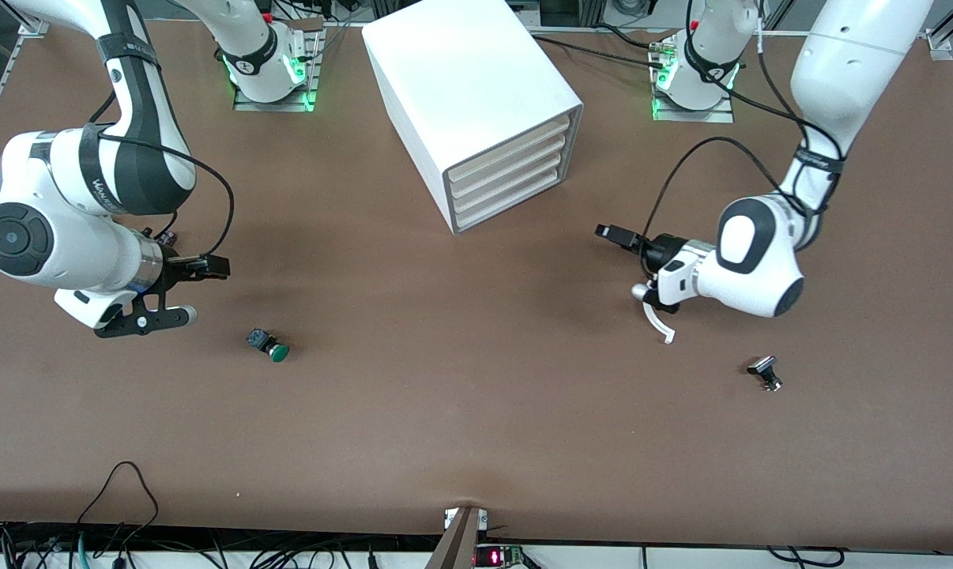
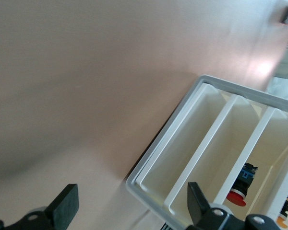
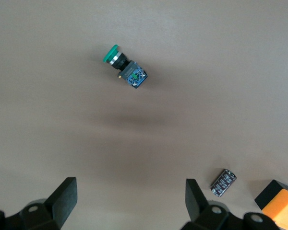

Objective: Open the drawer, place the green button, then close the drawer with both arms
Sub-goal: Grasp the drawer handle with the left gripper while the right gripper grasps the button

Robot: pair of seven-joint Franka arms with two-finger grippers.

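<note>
Opening step not begun: drawer (image 1: 510,201) shut, button (image 1: 269,345) on desk (image 1: 476,411), left hand (image 1: 638,265) and right hand (image 1: 178,292) hovering agape, grasp of drawer front needed.

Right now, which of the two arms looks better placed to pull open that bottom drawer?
Probably the left. The left gripper hangs open over the table before the cabinet, facing the shut drawer. The right gripper, also open, is over the table near the button.
</note>
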